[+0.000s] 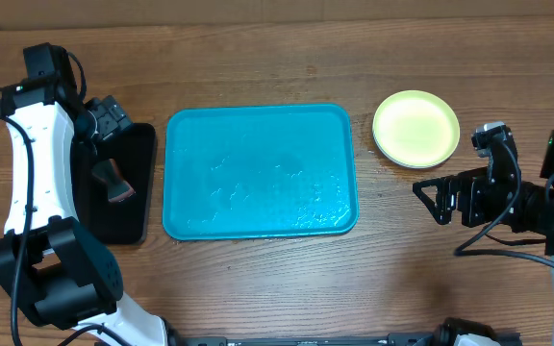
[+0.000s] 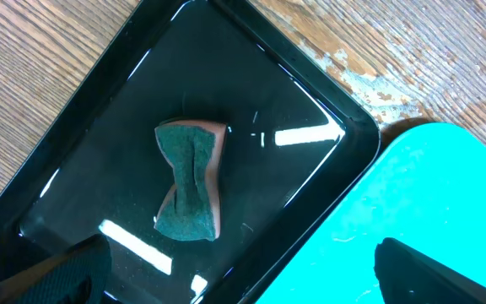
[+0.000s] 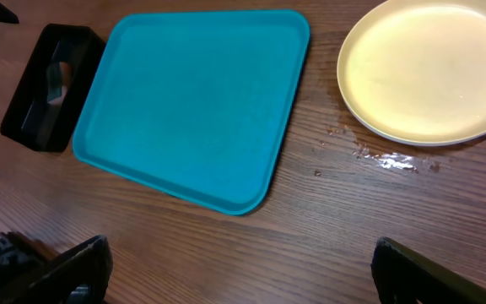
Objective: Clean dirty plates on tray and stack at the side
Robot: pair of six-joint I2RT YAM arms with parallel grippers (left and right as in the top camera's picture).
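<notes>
On the table just right of the tray (image 1: 258, 168), off its far right corner and clear of it, sits the yellow-green plate (image 1: 416, 128). A paler rim at its near edge may be another plate underneath, but I cannot tell how many are stacked. The tray carries no plate, only streaks of water.

The plate looks like light, stiff plastic. It is wet, so it is probably slippery, and a water film (image 3: 386, 160) lies on the wood beside it. Because it is shallow and lies flat, I judge the raised rim the best hold, with one jaw over the lip and one under it, taken from the near edge.

The right arm (image 1: 508, 197) reaches in high from the right, its jaws spread wide and empty. They point toward the tray and are near the plate but not touching it. The left arm (image 1: 37, 163) hangs over the black tray (image 2: 99, 110), its jaws open and empty above the sponge (image 2: 191, 179), which lies apart from them.
</notes>
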